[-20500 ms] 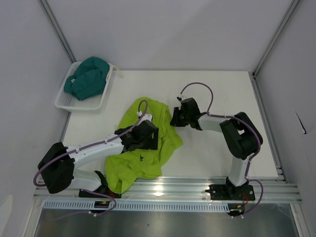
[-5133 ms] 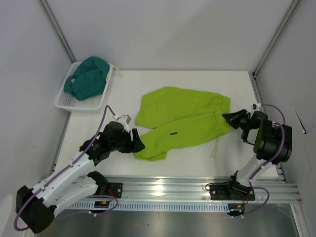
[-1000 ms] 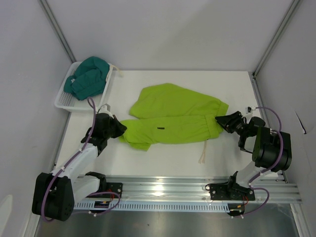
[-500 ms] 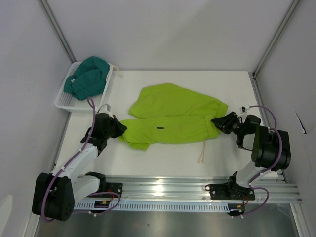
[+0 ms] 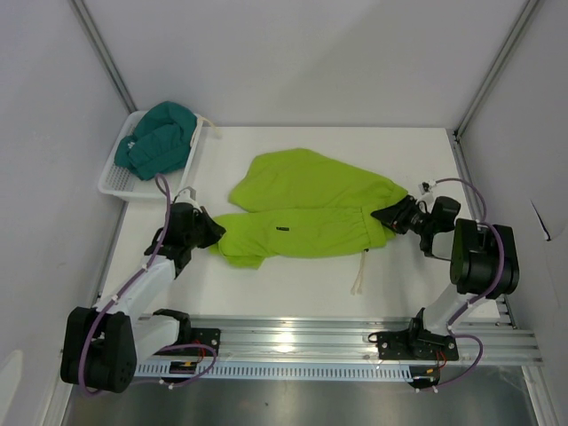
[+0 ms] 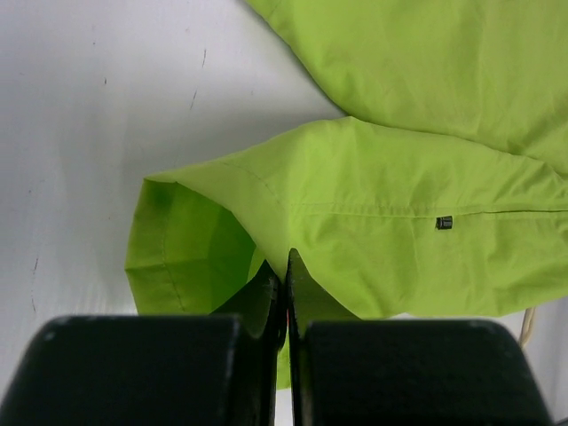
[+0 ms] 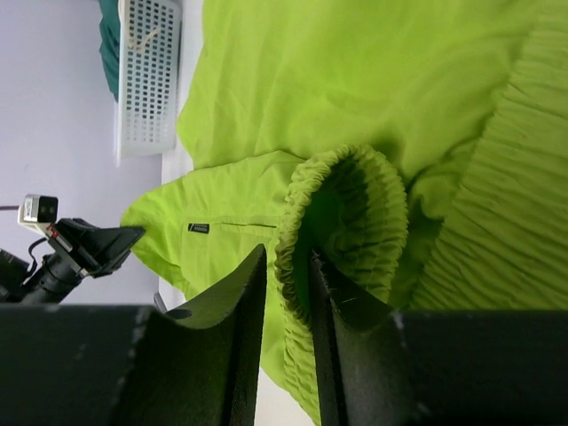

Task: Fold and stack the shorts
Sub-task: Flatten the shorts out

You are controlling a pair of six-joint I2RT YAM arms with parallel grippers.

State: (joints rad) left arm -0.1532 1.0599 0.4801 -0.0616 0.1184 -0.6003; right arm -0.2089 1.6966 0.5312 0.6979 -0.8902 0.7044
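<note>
Green shorts [image 5: 306, 209] lay spread flat across the middle of the table [image 5: 293, 288], legs toward the left, waistband toward the right. Teal shorts [image 5: 160, 140] sat bunched in the basket [image 5: 114, 182] at the far left corner, untouched.

Left gripper [image 6: 285, 266] had its jaws pressed together, pinching the hem of the near leg. Right gripper [image 7: 286, 257] had its jaws drawn narrow around a rolled fold of the elastic waistband, cloth between them.

Risks, judged from here:
- Right jaws were still part open around the gathered edge, not yet gripping it. A pull or lift could let the waistband slide out, and the fold would collapse on that side.
- Left pinch seemed to hold one thin bit of hem. The leg opening gaped beside it, so the layers could separate and bunch when carried over.
- Drawstring [image 5: 362, 273] trailed loose on the table toward the near edge. It could drag or end up sticking out of the fold.
- Uneven motion of the two arms would skew the shorts and leave a crooked fold, bad base for stacking the teal pair.
</note>
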